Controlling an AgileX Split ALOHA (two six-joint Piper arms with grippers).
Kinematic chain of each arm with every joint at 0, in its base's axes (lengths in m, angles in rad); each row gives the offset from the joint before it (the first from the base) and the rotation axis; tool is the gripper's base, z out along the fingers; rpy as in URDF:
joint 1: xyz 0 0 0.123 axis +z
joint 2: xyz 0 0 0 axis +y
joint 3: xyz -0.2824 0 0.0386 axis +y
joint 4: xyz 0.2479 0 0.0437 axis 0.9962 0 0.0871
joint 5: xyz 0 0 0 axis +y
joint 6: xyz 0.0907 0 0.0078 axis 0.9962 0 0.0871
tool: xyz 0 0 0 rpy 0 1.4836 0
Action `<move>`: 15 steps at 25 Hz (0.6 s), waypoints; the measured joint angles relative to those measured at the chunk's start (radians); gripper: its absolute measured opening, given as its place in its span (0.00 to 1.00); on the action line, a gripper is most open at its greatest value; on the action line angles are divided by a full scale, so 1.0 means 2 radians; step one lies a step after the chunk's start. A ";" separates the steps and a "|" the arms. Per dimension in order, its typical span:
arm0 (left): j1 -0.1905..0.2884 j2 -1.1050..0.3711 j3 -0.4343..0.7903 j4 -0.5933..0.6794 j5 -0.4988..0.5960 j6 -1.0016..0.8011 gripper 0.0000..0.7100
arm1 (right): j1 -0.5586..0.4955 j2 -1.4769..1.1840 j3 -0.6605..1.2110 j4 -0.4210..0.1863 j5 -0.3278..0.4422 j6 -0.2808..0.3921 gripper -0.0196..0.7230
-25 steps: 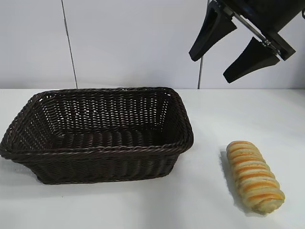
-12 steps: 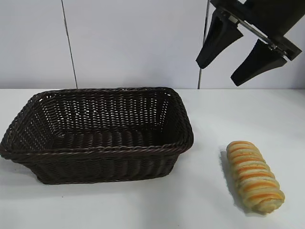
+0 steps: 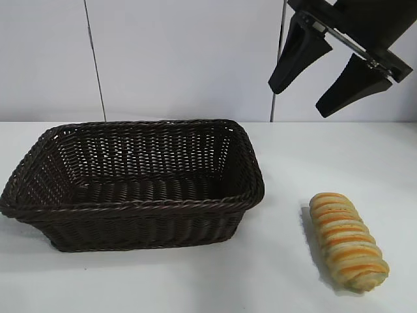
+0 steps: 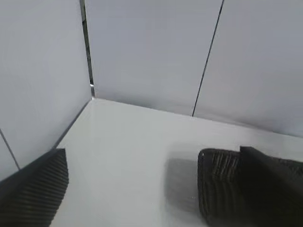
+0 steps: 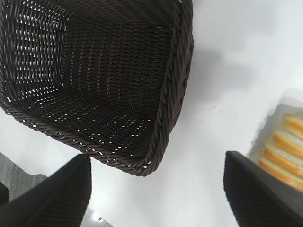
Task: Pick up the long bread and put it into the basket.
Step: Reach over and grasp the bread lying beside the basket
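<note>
The long bread [image 3: 346,240], banded pale tan and orange, lies on the white table at the front right; its end also shows in the right wrist view as the long bread [image 5: 285,148]. The dark brown woven basket [image 3: 39,166] stands empty to its left, and the right wrist view looks down into the basket [image 5: 177,71]. My right gripper [image 3: 301,99] hangs high above the table behind the bread, open, nothing between its fingers. The left gripper [image 4: 154,182] is open over bare table beside the basket [image 4: 218,184]; it is out of the exterior view.
White wall panels with dark seams [image 3: 93,59] stand close behind the table [image 3: 339,156]. A strip of bare table separates the basket from the bread.
The right gripper shifted slightly right and down between the earliest frame and half a second ago, then stayed still. Bread and basket have not moved.
</note>
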 joint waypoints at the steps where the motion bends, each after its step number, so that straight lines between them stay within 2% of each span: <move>1: 0.000 0.000 0.020 -0.004 0.000 0.006 0.98 | 0.000 0.000 0.000 0.000 0.001 0.000 0.75; 6: 0.000 0.000 0.071 -0.012 -0.003 0.017 0.98 | 0.000 0.000 -0.002 -0.001 0.002 0.000 0.75; 9: -0.002 0.000 0.082 -0.013 -0.003 0.019 0.98 | 0.000 0.000 -0.002 -0.001 0.002 0.000 0.75; 15: -0.042 0.000 0.083 -0.013 -0.004 0.020 0.98 | 0.000 0.000 -0.002 -0.001 0.002 0.000 0.75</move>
